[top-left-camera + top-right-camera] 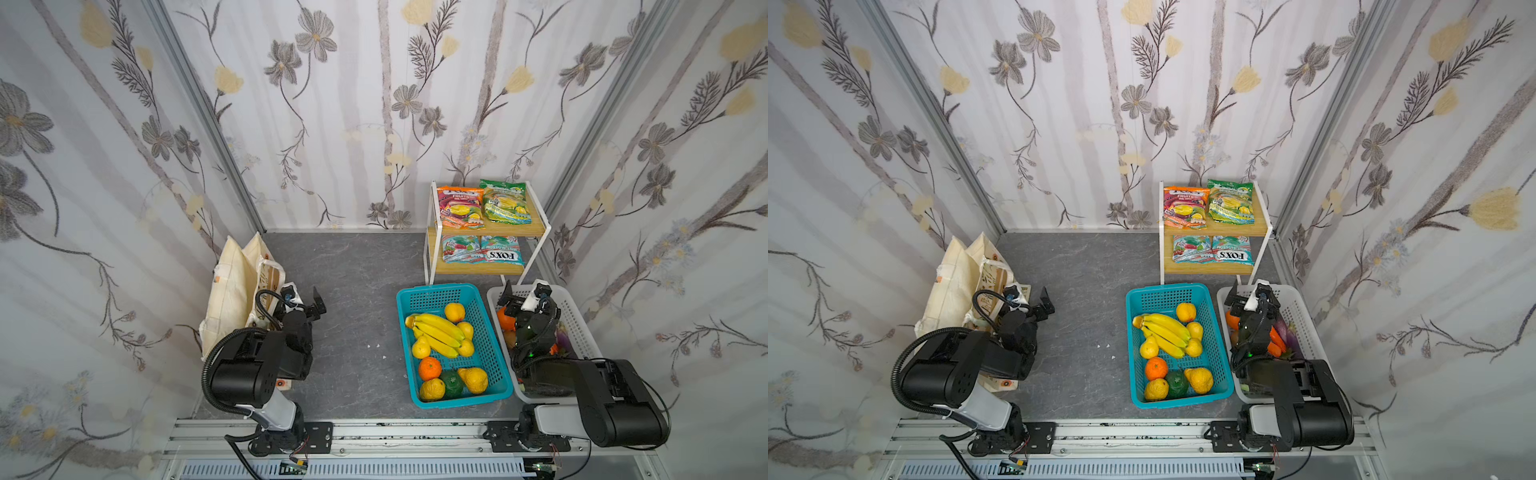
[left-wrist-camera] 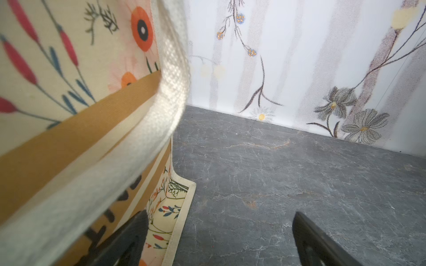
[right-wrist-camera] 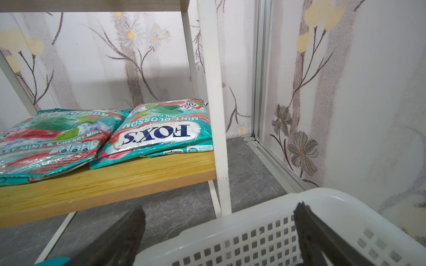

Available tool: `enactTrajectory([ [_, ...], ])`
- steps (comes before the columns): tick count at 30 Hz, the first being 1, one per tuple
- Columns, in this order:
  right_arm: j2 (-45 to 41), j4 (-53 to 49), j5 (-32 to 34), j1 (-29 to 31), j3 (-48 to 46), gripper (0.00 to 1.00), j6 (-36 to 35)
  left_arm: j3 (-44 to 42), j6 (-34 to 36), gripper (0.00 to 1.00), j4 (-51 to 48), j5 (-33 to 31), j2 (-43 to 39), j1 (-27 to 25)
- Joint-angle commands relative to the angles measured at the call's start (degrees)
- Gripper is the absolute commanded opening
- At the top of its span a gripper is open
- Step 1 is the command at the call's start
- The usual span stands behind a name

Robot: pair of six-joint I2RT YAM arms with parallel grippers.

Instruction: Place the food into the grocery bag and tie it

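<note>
Wrist and top views: left fingers point(image 2: 313, 244) wide apart, empty, beside the leaning grocery bag point(image 2: 57, 80); right fingers point(image 3: 311, 237) likewise — banana bunch point(image 1: 438, 332) in the blue basket point(image 1: 432, 289), candy packets point(image 1: 459, 206) on the shelf point(image 1: 536, 227) — a slack bag mouth could shed dropped food.

I read "FOX'S MINT BLOSSOM OVAL CANDY" on a glossy teal-white packet point(image 3: 159, 133), "MINT & CHERRY MINT" on its glossy teal neighbour point(image 3: 53, 140), and "FRUITS" on the glossy orange-red packet point(image 1: 459, 205), upper right in a top view.
</note>
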Motion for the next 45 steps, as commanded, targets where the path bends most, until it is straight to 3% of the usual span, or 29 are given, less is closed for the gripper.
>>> enactTrajectory([
  [1,0.1,1.9,-0.1,0.0,0.1,1.0,-0.5,0.1,0.2,1.0,2.7,-0.4,0.1,0.1],
  [37,0.0,1.8,-0.1,0.0,0.1,1.0,-0.6,0.2,0.1,1.0,2.7,-0.4,0.0,0.1],
  [45,0.1,1.8,-0.1,0.1,0.1,1.0,-0.6,0.2,-1.0,1.0,2.2,2.4,-0.1,1.7],
])
